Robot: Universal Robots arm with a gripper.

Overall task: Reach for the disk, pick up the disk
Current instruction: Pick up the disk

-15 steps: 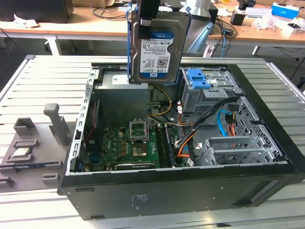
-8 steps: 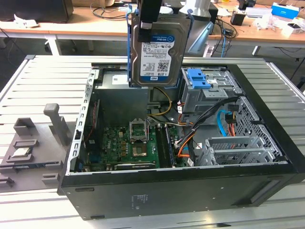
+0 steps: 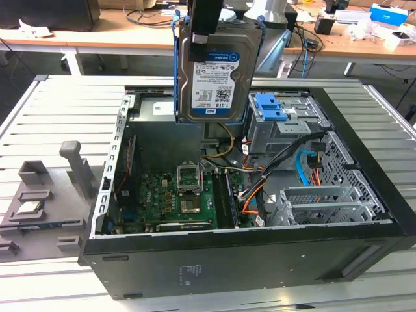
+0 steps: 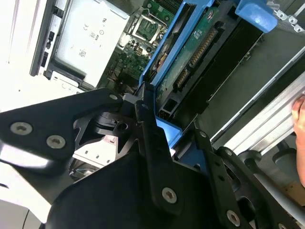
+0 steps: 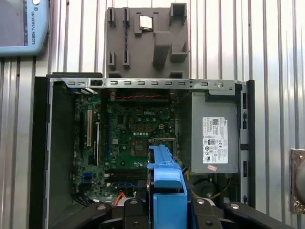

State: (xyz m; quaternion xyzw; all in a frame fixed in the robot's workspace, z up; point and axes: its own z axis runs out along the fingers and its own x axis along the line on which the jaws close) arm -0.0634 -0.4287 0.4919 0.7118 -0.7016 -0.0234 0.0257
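**A:** Disk (image 3: pixel 218 71) position?

**B:** It hangs upright above the open computer case (image 3: pixel 260 260), with the label facing the exterior camera.

**A:** And the gripper (image 3: pixel 207 29)?

**B:** It is clamped on the disk's upper end, around the blue bracket (image 5: pixel 167 191). I can't quite judge how deep the fingers sit, because linkage crowds the second wrist view.

**A:** What makes this lift a good one?

**B:** I'd say a straight vertical pull with the disk plumb. That way its lower edge neither swings into the drive cage (image 3: pixel 279 123) nor snags the cables (image 3: pixel 253 195). The hold is at one end, so the weight hangs below it. Slow, even motion should limit sway and protect the motherboard (image 3: pixel 175 195) underneath.
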